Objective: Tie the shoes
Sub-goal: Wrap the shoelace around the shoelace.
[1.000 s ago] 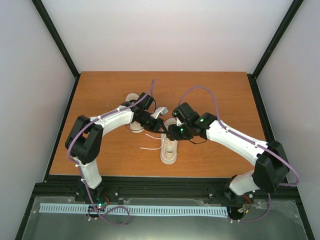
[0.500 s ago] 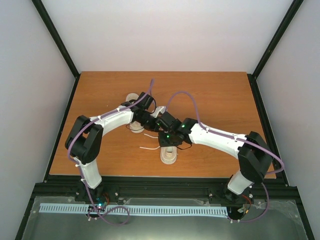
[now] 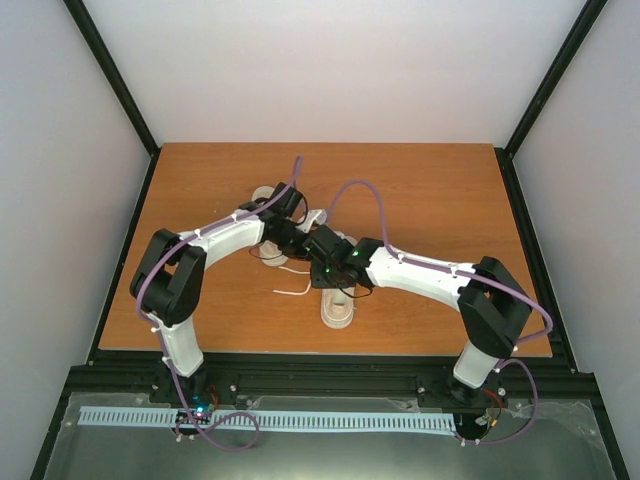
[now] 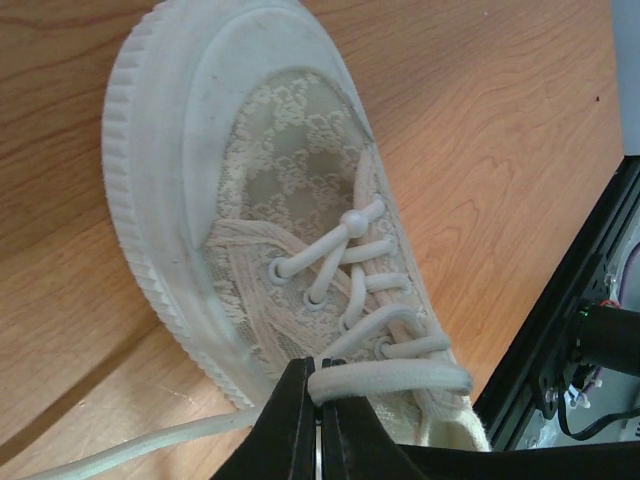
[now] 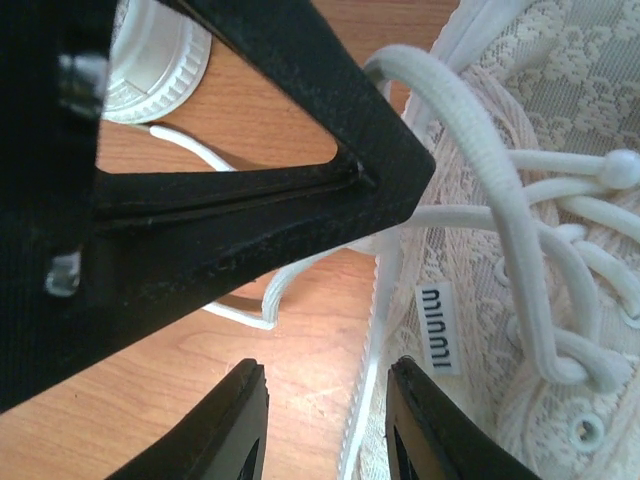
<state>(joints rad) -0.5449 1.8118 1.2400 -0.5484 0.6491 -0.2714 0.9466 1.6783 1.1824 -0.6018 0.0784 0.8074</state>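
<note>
The near shoe (image 3: pixel 338 308) lies heel toward the table's front edge, half under both wrists. In the left wrist view this cream shoe (image 4: pixel 250 180) fills the frame, and my left gripper (image 4: pixel 318 372) is shut on a loop of its white lace (image 4: pixel 400 378). The right wrist view shows those black left fingers (image 5: pixel 250 200) holding the lace loop (image 5: pixel 470 130) up over the shoe (image 5: pixel 500 350). My right gripper (image 5: pixel 325 410) stands open just below them, over the shoe's sole edge and bare wood, touching nothing. The far shoe (image 3: pixel 266 194) is mostly hidden behind the left arm.
A loose white lace end (image 3: pixel 292 291) trails on the wooden table (image 3: pixel 430 190) left of the near shoe, also showing as a lace end (image 5: pixel 240 315) under the left fingers. The far shoe's sole (image 5: pixel 155 60) sits close behind. Black frame rails border the table.
My right arm has swung left and in over the near shoe, up against the left gripper, and its jaws have narrowed. The left gripper keeps its hold on the lace, shifted slightly.
</note>
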